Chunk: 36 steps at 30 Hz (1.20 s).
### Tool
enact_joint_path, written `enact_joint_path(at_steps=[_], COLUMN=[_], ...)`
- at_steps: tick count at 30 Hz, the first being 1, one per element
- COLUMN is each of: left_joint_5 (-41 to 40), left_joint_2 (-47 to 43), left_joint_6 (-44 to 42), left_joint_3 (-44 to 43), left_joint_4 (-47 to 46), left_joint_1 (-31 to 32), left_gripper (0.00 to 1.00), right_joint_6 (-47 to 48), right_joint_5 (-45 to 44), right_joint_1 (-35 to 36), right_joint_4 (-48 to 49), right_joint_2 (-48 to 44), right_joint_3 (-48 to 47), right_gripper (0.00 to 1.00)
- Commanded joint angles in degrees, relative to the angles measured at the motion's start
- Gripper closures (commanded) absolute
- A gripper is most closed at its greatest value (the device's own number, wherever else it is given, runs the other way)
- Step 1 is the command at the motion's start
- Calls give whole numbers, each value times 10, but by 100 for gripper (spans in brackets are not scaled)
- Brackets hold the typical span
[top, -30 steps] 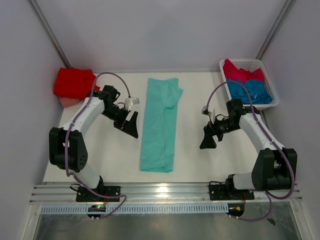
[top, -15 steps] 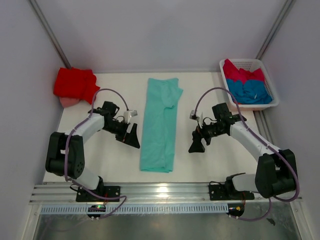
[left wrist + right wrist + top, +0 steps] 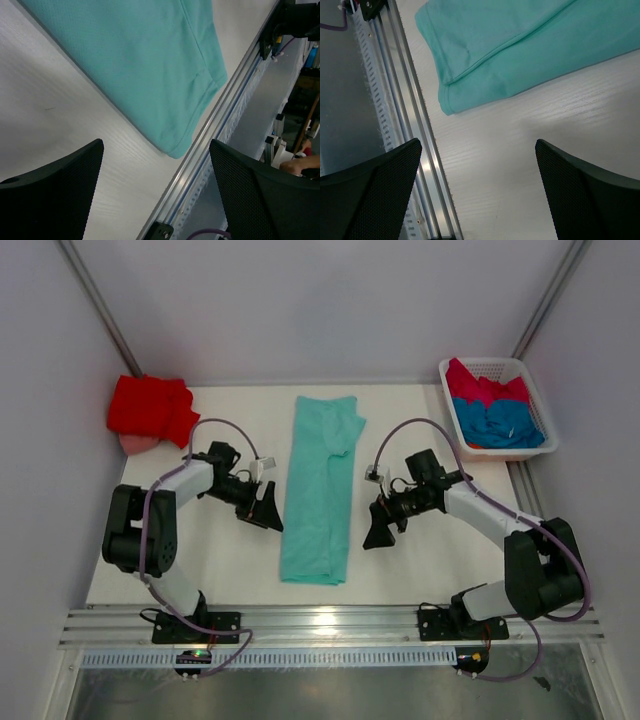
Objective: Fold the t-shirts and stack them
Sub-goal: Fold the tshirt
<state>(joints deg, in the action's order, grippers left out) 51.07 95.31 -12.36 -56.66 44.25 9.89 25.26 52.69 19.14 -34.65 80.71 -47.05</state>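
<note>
Two tools: the left tool (image 3: 262, 508) and the right tool (image 3: 378, 530) both have their fingers spread wide and hold nothing.
Left tool position: low over the desk (image 3: 220, 560), just beside the left long edge of the cloth at its nearer half. It does not appear to touch the cloth.
Right tool position: mirrored on the other side, just beside the right long edge and apart from it.
Mint-teal t-shirt (image 3: 320, 490): flat in the middle of the desk as a long narrow strip, already doubled lengthwise, with its hem end towards the arm bases.
Other garments: the bright red t-shirt (image 3: 148, 405) is bundled at the far left corner. The blue t-shirt (image 3: 500, 422) and the crimson-pink t-shirt (image 3: 485, 388) are heaped in the white basket (image 3: 490, 364) at the far right.
Handling: I judge it thin, light, limp knit cloth. It should sag from any pinch point, and the layers may slide over each other. It is not fragile.
Where to hold: the two near hem corners, one per tool. Both wrist views show a stacked edge there, so the pinch should take every layer.
Step in hand: probably closing in for the crosswise fold, carrying the hem end towards the far end.
Risk: catching only the top layer would pull the lengthwise fold open.
</note>
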Motion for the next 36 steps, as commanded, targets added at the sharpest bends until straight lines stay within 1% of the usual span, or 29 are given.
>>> enact_joint_path(at_steps=[1, 2, 3, 5, 6, 7, 8, 10, 13, 14, 17, 19, 20, 21, 23, 26, 27, 31, 36], left_joint_5=[61, 72, 78, 83, 83, 77, 76, 74, 76, 74, 71, 64, 63, 63, 68, 93, 94, 117, 134], left_joint_2=[21, 20, 16, 9, 1, -5, -8, -9, -13, -16, -26, -21, -15, -9, 17, 63, 70, 87, 84], left_joint_6=[5, 14, 37, 83, 101, 145, 166, 178, 182, 180, 175, 166, 158, 152, 150, 118, 90, 106, 105], left_joint_3=[-7, 5, 15, 60, 76, 106, 115, 122, 128, 128, 119, 90, 80, 69, 42, 1, -5, 11, 24], left_joint_4=[-21, -30, -66, -123, -150, -203, -222, -232, -234, -229, -204, -175, -147, -129, -90, -28, -2, -18, -9], left_joint_1=[-8, -10, -10, -10, -10, -9, -8, -8, -8, -7, -7, -7, -7, -7, -7, -7, -7, -7, -7], left_gripper=[11, 11, 11, 12, 13, 14, 16, 17, 18, 18, 19, 19, 18, 19, 19, 19, 19, 19, 20], right_joint_6=[-54, -67, -78, -113, -125, -136, -145, -173, -233, -246, -267, -284, -289, -293, -333, -357, -362, -367, -359], right_joint_5=[4, 3, 1, 6, 10, 14, 13, 1, 16, 34, 50, 64, 70, 71, 82, 87, 91, 94, 98], right_joint_1=[9, 10, 10, 11, 12, 14, 18, 28, 41, 45, 49, 51, 53, 54, 55, 55, 56, 58, 61], right_joint_4=[70, 78, 87, 120, 131, 156, 166, 200, 260, 272, 293, 308, 310, 311, 337, 368, 379, 381, 371], right_joint_2=[-3, -9, -13, -21, -27, -27, -25, -18, -8, -4, 17, 33, 36, 38, 42, 38, 37, 43, 59], right_joint_3=[19, 21, 26, 35, 38, 47, 52, 61, 71, 74, 92, 101, 102, 102, 112, 129, 135, 145, 147], right_gripper=[1, 1, 1, 1, 1, 1, 1, 1, 1, 0, 1, 1, 1, 0, 1, 0, 1, 0, 1])
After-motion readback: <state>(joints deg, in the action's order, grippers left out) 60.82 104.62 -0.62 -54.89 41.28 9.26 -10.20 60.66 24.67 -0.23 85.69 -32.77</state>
